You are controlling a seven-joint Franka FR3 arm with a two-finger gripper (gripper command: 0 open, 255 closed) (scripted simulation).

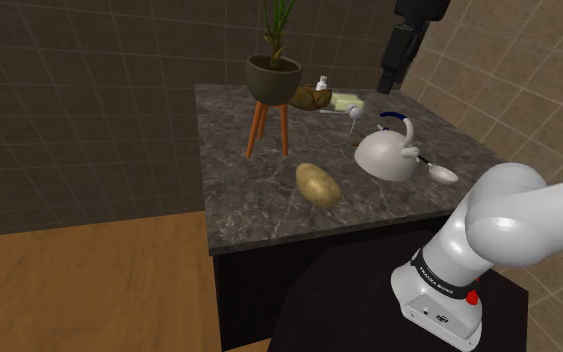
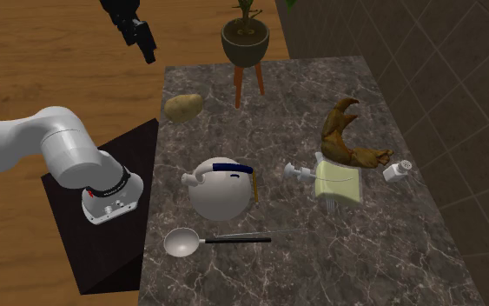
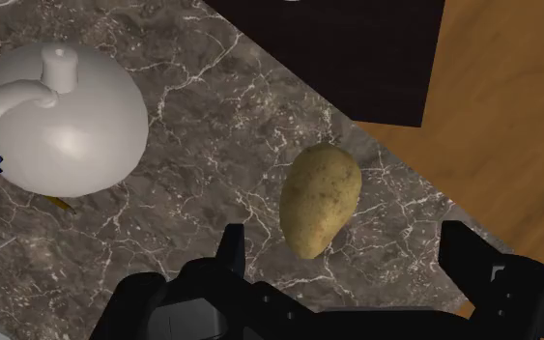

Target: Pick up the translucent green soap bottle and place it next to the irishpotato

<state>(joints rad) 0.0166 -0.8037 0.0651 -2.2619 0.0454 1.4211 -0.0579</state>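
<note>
The pale green soap bottle (image 1: pixel 347 101) (image 2: pixel 338 182) lies flat on the dark marble counter (image 1: pixel 259 205), its white pump (image 2: pixel 296 171) pointing toward the kettle. The brown potato (image 1: pixel 318 184) (image 2: pixel 183 106) (image 3: pixel 321 198) rests near the counter's edge by the stand. My black gripper (image 1: pixel 389 75) (image 2: pixel 148 52) (image 3: pixel 347 256) hangs high above the counter, open, with nothing held. In the wrist view the potato lies far below, between the two spread fingers (image 3: pixel 229 249).
A white kettle (image 1: pixel 389 152) (image 2: pixel 222 187) (image 3: pixel 57 121) with a blue handle stands mid-counter, a spoon (image 1: pixel 439 171) (image 2: pixel 186 242) beside it. A potted plant (image 1: pixel 273 75) (image 2: pixel 246 39) on orange legs, a brown claw-shaped object (image 2: pixel 342 130) and a small white bottle (image 2: pixel 397 170) stand nearby.
</note>
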